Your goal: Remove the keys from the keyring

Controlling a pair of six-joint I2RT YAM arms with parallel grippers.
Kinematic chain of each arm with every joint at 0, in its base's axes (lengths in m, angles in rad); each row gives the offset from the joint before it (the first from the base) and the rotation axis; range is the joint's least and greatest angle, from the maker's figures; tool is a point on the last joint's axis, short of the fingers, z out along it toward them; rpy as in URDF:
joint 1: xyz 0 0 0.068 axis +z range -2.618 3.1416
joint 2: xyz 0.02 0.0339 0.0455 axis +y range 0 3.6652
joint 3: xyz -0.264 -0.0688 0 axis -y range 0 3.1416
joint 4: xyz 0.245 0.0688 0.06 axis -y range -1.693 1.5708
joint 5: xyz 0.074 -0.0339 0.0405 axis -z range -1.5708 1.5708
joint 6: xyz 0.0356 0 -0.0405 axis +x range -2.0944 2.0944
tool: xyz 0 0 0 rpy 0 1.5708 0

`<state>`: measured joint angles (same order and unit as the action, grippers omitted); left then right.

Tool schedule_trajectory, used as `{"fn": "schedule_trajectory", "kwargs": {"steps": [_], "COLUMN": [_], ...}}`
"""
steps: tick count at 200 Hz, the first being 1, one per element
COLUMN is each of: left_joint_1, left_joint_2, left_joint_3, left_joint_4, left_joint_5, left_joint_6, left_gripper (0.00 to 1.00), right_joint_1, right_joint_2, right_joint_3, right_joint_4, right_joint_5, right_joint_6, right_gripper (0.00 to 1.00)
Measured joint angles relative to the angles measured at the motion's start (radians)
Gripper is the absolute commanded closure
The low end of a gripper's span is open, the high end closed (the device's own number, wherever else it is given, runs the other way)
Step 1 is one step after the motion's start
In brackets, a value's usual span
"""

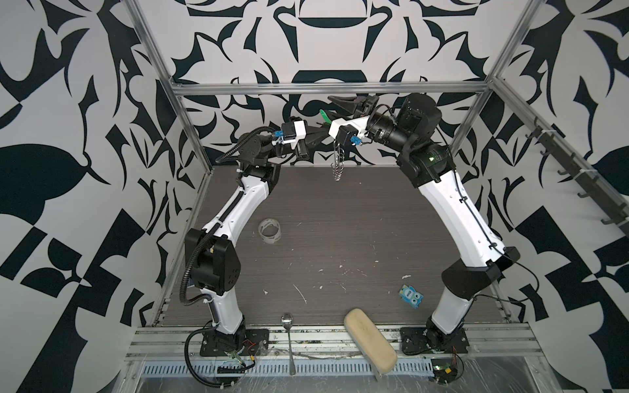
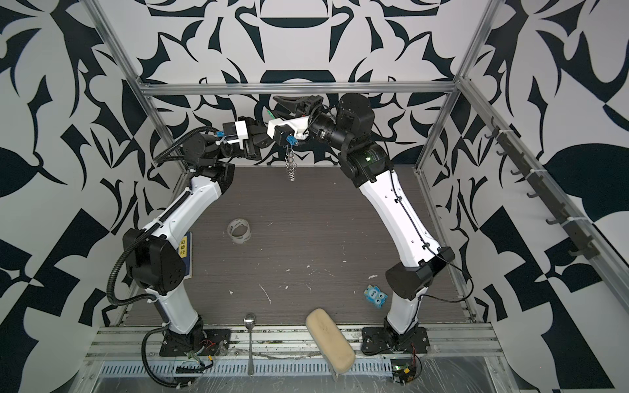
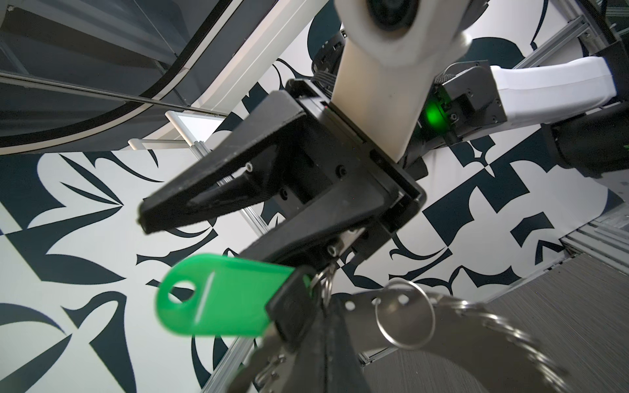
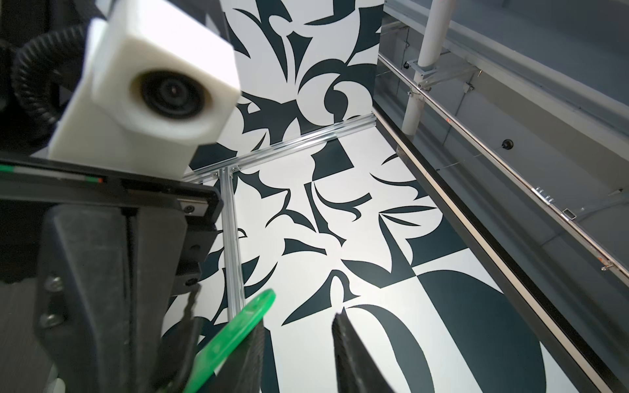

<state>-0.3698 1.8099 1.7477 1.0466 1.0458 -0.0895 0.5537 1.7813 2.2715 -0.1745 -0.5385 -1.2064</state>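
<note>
While both tools were raised over the far edge of the table [image 1: 340, 245], they sat close together near the middle of the scene. The left gripper [image 1: 321, 133] had its jaws pressed together on the keyring [image 1: 337, 163], whose string of silvery pieces hung straight down above the far tabletop in both top views. A green key [image 3: 218, 299] stuck out sideways from the pinched spot, its dark end against the ring. With jaws spread and nothing between them, the right gripper [image 3: 194, 236] hovered just beside it; one of its fingers [image 3: 306, 224] lay touching or almost touching the key's green head, and which could not be told. A whitish tape roll [image 1: 270, 231] lay on the table, well apart, nearer and to the left.
</note>
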Motion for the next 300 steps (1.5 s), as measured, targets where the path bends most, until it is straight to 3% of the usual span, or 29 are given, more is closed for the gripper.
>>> {"fn": "schedule_trajectory", "kwargs": {"steps": [94, 176, 228, 300], "left_joint_1": [0.0, 0.006, 0.006, 0.008], "left_joint_2": [0.0, 0.0, 0.0, 0.0], "left_joint_3": [0.0, 0.0, 0.0, -0.024], "left_joint_4": [0.024, 0.034, 0.036, 0.053], "left_joint_5": [-0.007, -0.01, -0.01, -0.008], "left_joint_6": [-0.013, -0.016, -0.016, -0.018], "left_gripper": [1.0, 1.0, 1.0, 1.0], "right_joint_1": [-0.033, -0.162, -0.159, -0.159], "right_joint_2": [-0.02, -0.072, -0.087, -0.063], "right_joint_3": [0.033, 0.145, 0.141, 0.108], "right_joint_4": [-0.062, -0.274, -0.393, -0.451], "right_joint_5": [-0.013, -0.244, -0.314, -0.317], "right_joint_6": [0.092, 0.287, 0.314, 0.31], "right_gripper": [0.64, 0.69, 0.75, 0.78]}}
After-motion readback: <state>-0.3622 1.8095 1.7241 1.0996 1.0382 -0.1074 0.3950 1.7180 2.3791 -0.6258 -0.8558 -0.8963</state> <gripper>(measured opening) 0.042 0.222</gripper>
